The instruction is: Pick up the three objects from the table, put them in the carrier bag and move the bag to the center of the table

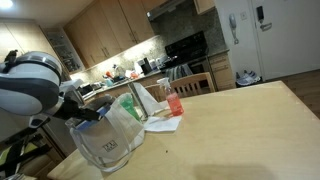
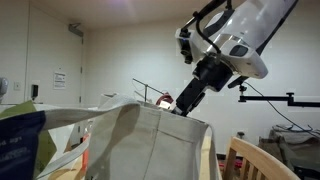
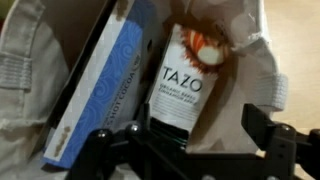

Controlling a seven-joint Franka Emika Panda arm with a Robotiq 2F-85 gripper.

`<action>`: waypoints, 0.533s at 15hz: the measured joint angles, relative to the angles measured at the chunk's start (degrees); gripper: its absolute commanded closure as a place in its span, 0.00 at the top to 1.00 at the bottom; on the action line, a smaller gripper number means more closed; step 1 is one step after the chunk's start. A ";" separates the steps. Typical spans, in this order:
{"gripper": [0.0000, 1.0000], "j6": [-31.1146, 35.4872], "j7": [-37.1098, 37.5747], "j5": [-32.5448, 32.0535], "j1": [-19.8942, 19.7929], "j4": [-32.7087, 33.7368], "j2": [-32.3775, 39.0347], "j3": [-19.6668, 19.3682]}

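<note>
The carrier bag [image 1: 105, 145] [image 2: 150, 140] stands open at one end of the light-wood table [image 1: 240, 130]. My gripper [image 1: 95, 112] [image 2: 182, 103] reaches down into its mouth. In the wrist view the light-blue carton [image 3: 100, 80] leans against the bag wall [image 3: 25, 60], and a TAZO packet [image 3: 185, 85], dark and white with a red top, lies beside it inside the bag. My gripper [image 3: 190, 150] is open: the right finger [image 3: 265, 135] stands clear of the packet, and the packet's lower end lies near the left finger [image 3: 110, 150].
A pink-red bottle [image 1: 175, 100] stands on the table behind the bag, with white papers [image 1: 162, 123] lying beside it. A wooden chair [image 2: 255, 160] stands by the table. Kitchen counters [image 1: 150, 70] run along the back wall.
</note>
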 measured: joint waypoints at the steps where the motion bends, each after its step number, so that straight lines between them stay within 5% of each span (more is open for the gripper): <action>1: 1.00 -0.16 -0.04 -0.68 0.05 -0.05 -0.02 0.09; 8: 1.00 -1.66 -8.40 0.96 3.30 -0.73 -3.55 0.70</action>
